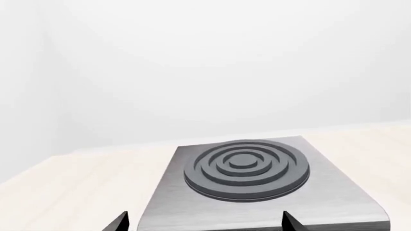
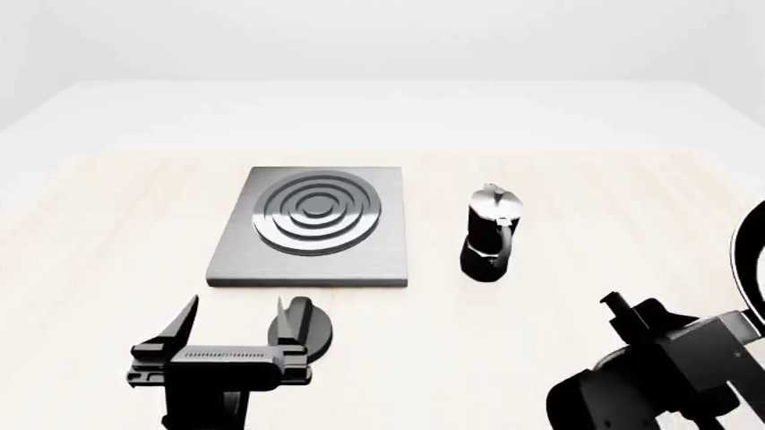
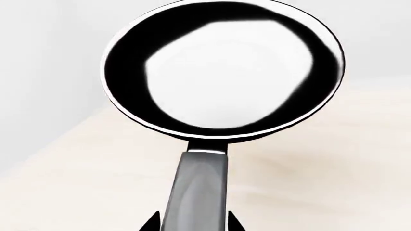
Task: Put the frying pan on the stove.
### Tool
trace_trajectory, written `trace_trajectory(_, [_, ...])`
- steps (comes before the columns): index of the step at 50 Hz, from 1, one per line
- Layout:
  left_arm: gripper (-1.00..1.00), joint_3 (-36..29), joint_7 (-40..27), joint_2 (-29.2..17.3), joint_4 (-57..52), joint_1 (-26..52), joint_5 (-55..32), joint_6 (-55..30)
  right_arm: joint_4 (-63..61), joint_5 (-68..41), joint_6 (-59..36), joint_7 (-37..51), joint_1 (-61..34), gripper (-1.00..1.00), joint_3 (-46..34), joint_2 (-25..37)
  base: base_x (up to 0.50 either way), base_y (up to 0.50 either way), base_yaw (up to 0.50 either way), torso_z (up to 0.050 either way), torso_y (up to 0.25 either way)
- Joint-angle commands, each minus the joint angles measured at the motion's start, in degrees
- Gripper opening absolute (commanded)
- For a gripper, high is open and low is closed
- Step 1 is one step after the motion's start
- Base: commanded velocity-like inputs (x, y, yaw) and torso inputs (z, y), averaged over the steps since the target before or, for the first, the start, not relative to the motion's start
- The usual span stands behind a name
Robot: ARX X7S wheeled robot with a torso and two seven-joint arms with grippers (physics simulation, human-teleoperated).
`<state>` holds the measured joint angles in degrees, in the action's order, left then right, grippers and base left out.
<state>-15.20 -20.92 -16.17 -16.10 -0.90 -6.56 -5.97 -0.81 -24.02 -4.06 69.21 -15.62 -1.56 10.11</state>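
Observation:
The frying pan (image 3: 222, 72), round and glossy black, hangs above the pale table, and my right gripper (image 3: 192, 224) is shut on its long grey handle (image 3: 199, 185). Only a sliver of the pan's rim (image 2: 754, 260) shows at the head view's right edge, above my right arm (image 2: 669, 363). The stove (image 2: 313, 224), a flat grey slab with dark concentric rings, lies on the table left of centre with nothing on it. My left gripper (image 2: 236, 330) hovers open just in front of the stove's near edge. In the left wrist view the stove (image 1: 257, 178) lies ahead of the left gripper (image 1: 205, 224).
A black-and-silver moka pot (image 2: 493, 235) stands upright to the right of the stove, between it and the pan. A rounded dark shape (image 2: 313, 330) sits by the left gripper's right finger. The wooden table (image 2: 597, 197) stretches to a white wall behind.

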Motion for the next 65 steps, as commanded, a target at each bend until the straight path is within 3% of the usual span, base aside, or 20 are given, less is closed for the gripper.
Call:
trace_trajectory(1, [1.00, 0.1, -0.4, -0.4, -1.2, -0.4, -0.3, -0.3, -7.2, 2.9, -1.2, -2.5, -0.1, -1.00, -3.8, 1.9, 0.00, 0.00, 0.00, 0.000, 0.000])
trace_trajectory(65, [1.00, -1.2, -1.7, -1.5, -2.1, -0.2, -0.7, -0.6, -14.5, -2.9, 3.8, -23.8, -1.2, -1.00, -16.3, 7.1, 0.00, 0.00, 0.00, 0.000, 0.002])
